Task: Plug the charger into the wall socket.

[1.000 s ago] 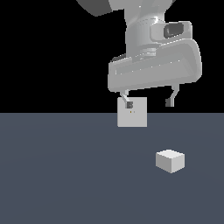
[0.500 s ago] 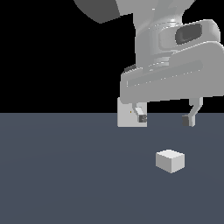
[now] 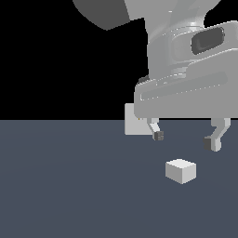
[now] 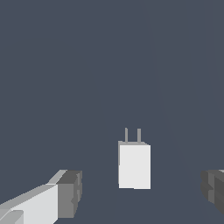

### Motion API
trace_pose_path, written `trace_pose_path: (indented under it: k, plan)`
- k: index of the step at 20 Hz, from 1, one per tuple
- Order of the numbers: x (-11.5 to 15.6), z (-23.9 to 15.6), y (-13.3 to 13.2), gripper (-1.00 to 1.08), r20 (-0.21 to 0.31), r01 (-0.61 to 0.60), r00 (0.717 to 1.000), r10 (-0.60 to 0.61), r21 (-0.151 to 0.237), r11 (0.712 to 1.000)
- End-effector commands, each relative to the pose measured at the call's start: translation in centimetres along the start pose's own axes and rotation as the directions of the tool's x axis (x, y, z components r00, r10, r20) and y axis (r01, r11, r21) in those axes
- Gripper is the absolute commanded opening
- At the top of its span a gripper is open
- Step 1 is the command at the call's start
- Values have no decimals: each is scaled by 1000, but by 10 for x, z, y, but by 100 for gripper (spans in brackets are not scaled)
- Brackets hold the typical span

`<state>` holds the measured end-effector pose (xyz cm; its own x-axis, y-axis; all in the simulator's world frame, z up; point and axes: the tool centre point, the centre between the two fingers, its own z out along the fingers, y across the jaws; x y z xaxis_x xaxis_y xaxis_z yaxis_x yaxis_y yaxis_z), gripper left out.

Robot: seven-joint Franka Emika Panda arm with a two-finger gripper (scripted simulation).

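Note:
The charger (image 3: 181, 170) is a small white-grey box lying on the dark floor; the wrist view shows the charger (image 4: 134, 165) with two thin prongs sticking out of one end. My gripper (image 3: 185, 139) hangs open just above it, one dark pad on either side of it, nothing held. In the wrist view the fingertips (image 4: 69, 194) flank the box with a wide gap. The wall socket (image 3: 132, 125), a flat upright white-grey plate, stands farther back toward the exterior view's left, partly hidden behind my hand.
The dark grey floor (image 3: 69, 186) spreads flat around the charger. Nothing else stands on it in either view.
My hand has come toward the exterior view's right and lower, from in front of the socket to above the charger. The fingers stay open. The charger has not moved.

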<state>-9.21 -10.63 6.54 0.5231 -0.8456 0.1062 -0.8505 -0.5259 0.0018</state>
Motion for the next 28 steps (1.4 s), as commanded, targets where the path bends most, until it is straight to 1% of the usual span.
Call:
trace_pose_path:
  k: [1,9,18,24,25,28]
  plan:
    - [-1,2,2,100,-1,-19,1000,19,-1,1000]
    - [-2,7,2,100,0,-21,1000,21,-1,1000]
    - [-7,43,3,100,0,-24,1000,24,-1,1000]
    - [-8,53,3,100,0,-25,1000,25,-1,1000]
    - [-8,53,3,-100,0,-25,1000,25,-1,1000]
    - [-8,53,3,-100,0,-25,1000,25,-1,1000]
